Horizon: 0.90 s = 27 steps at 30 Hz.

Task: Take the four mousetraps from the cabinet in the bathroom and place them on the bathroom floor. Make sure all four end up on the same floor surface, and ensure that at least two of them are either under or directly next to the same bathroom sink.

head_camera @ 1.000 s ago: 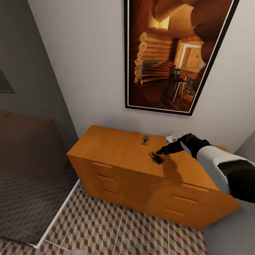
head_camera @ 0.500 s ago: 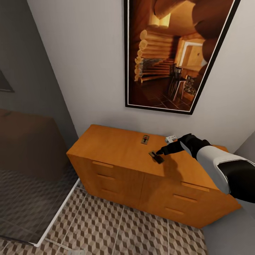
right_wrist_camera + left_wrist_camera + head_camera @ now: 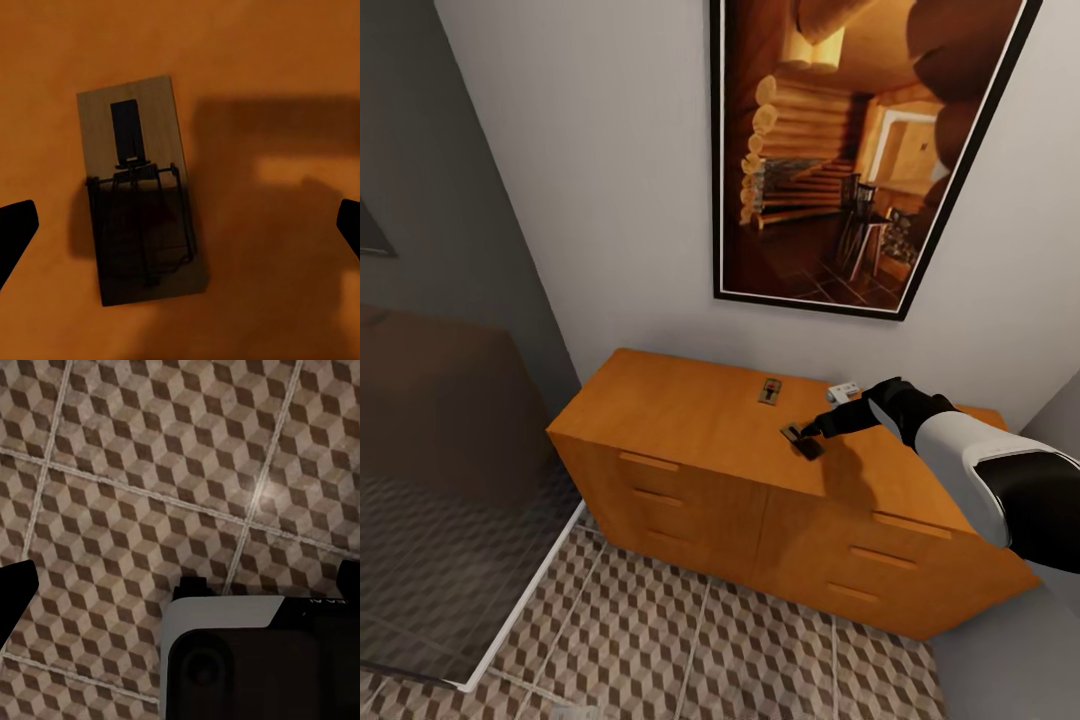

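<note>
Cabinet (image 3: 690,420): orange-brown, against the white wall beneath a framed picture (image 3: 840,150); its flat top carries the traps.
Near mousetrap (image 3: 801,441): lying flat on the cabinet top, directly beneath the right end effector (image 3: 812,430); seen close in the right wrist view (image 3: 142,199).
Second mousetrap (image 3: 769,392): further back on the top, apart from the first.
Right end effector: fingers spread wide, dark tips at either frame edge, holding nothing.
Left end effector (image 3: 180,600): open, empty, over the bathroom floor (image 3: 150,472).
White object (image 3: 844,391): small, at the rear of the top.
</note>
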### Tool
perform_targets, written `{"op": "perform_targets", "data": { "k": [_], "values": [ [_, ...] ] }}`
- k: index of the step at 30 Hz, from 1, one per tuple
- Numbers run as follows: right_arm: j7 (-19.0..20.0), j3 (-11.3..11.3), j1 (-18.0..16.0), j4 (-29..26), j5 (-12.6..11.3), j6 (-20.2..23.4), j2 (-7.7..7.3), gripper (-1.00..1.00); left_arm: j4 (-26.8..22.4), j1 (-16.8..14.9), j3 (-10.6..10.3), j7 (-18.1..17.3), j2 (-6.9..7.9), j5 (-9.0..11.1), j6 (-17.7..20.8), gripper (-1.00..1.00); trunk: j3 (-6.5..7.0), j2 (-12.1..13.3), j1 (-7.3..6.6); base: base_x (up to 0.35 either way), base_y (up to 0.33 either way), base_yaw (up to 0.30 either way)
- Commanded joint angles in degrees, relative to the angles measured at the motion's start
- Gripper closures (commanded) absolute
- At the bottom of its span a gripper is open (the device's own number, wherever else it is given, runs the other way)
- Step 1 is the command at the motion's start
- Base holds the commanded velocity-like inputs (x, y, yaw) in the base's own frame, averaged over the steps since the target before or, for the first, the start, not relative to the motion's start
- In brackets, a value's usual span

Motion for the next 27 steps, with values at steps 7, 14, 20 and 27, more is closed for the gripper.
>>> {"op": "perform_targets", "data": {
  "k": [7,14,20,27],
  "values": [
    [0.4,-0.1,0.0,-0.1,0.6,0.2,-0.02,-1.0,0.2,-0.1,-0.5,0.1,-0.04,0.2,-0.4,-1.0,-0.49,-0.1,0.03,0.0,0.0,0.0],
    [0.4,-0.1,0.0,-0.1,0.6,0.2,-0.02,-1.0,0.2,-0.1,-0.5,0.1,-0.04,0.2,-0.4,-1.0,-0.56,-0.1,0.03,0.0,0.0,0.0],
    [0.4,-0.1,0.0,-0.1,0.6,0.2,0.0,-1.0,0.2,-0.1,-0.5,0.1,-0.04,0.3,-0.4,-1.0,-0.57,-0.1,0.03,0.0,0.0,0.0],
    [0.4,-0.1,0.0,-0.1,0.6,0.2,0.02,-1.0,0.2,-0.1,-0.5,0.1,-0.04,0.2,-0.4,-1.0,-0.75,-0.1,0.03,0.0,0.0,0.0]
  ]
}}
